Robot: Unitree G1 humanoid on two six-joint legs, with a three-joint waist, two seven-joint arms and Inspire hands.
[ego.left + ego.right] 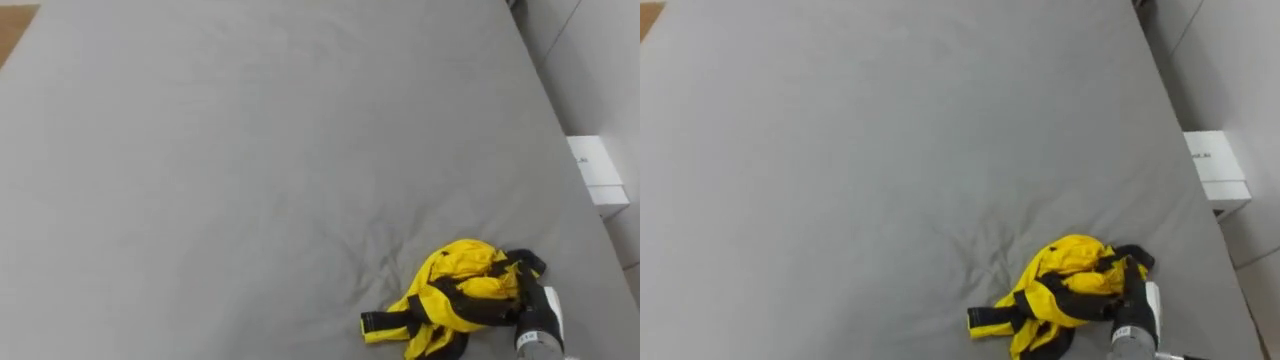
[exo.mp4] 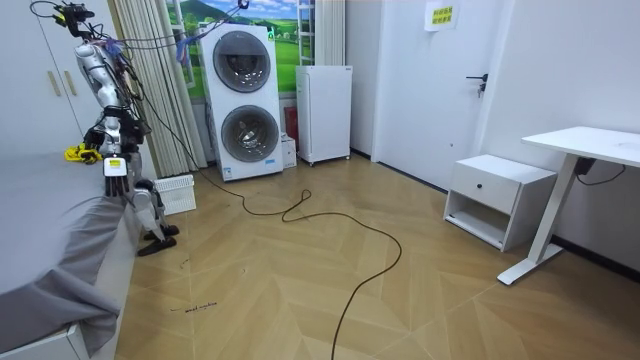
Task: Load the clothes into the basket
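— Clothes (image 1: 455,295): where in the left eye view?
— Lower right, a yellow-and-black heap on the grey bed (image 1: 250,150). The right robot hand (image 1: 536,312) comes in from the bottom right corner and touches it. Its fingers are hidden in the cloth, so I cannot tell its grip.
— And the room view?
— Upper left: the robot stands at the bed, left robot hand (image 2: 115,168) hanging at its side, white basket (image 2: 176,194) on the floor just to its right.
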